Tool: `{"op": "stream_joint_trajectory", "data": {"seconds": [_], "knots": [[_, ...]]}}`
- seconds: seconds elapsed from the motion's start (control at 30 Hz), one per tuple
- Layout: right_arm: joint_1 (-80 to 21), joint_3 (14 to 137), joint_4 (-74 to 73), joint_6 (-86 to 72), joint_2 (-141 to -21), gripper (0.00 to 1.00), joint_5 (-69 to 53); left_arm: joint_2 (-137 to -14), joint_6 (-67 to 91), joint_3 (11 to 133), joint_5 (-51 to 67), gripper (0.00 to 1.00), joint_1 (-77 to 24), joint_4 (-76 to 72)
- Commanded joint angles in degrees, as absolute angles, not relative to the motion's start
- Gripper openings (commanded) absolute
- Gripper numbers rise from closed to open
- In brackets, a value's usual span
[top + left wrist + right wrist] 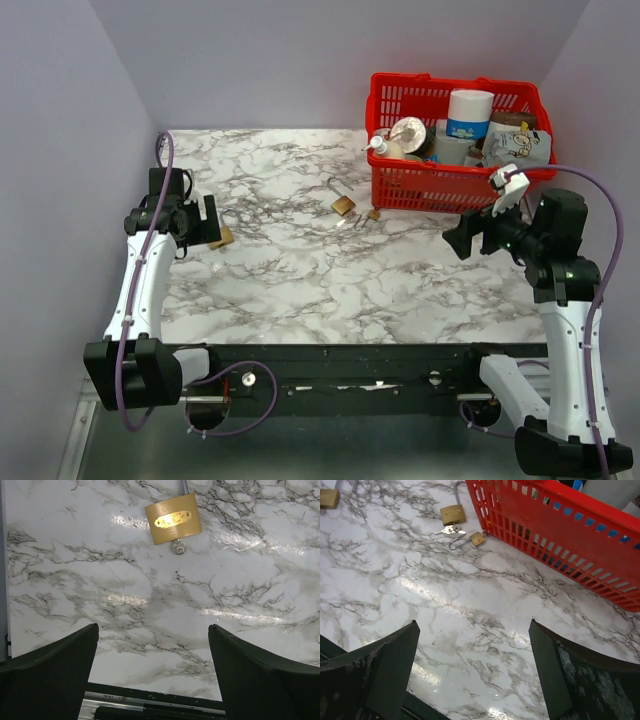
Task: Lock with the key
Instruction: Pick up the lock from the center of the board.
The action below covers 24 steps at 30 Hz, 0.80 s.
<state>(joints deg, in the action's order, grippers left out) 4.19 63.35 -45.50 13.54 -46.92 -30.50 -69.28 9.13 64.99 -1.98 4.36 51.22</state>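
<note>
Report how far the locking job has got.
Done: nothing visible. The middle padlock lies with its shackle apparently open, keys loose beside it. In hand: nothing. The left end effector and right end effector are open and empty above the table. Left: close the left padlock's shackle, turn the key already in it.

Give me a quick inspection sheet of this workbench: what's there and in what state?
Surface: glossy white marble-patterned table, no spills seen.
Job's things: brass padlock at the table's left, a small metal piece at its keyhole end; second brass padlock mid-table, shackle looks open, keys beside it; small padlock by the basket.
Clutter: red basket holding bottles and packets.
Grippers: left gripper open, empty; right gripper open, empty.
Cables: purple cables along both arms, clear of the locks.
Surroundings: plain pale walls.
</note>
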Motion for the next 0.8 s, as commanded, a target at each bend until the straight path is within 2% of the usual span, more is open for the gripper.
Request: {"op": "stream_joint_trajectory", "data": {"seconds": [0.0, 0.33, 0.53, 0.77], "knots": [[4.0, 63.0, -43.9, 12.2, -48.3, 1.0, -26.1, -70.7, 12.4, 64.2, -6.4, 0.99, 4.3, 48.7], [4.0, 63.3, -45.1, 11.4, -51.2, 1.0, -17.0, -81.7, 21.3, 64.7, -13.4, 0.99, 3.5, 40.3], [4.0, 62.5, -45.9, 11.3, -51.7, 1.0, -17.5, -90.6, 25.6, 68.7, -16.5, 0.99, 2.9, 39.6], [4.0, 61.6, -45.6, 11.4, -53.3, 1.0, -17.0, -98.1, 27.4, 71.8, -14.5, 0.99, 1.2, 38.1]]}}
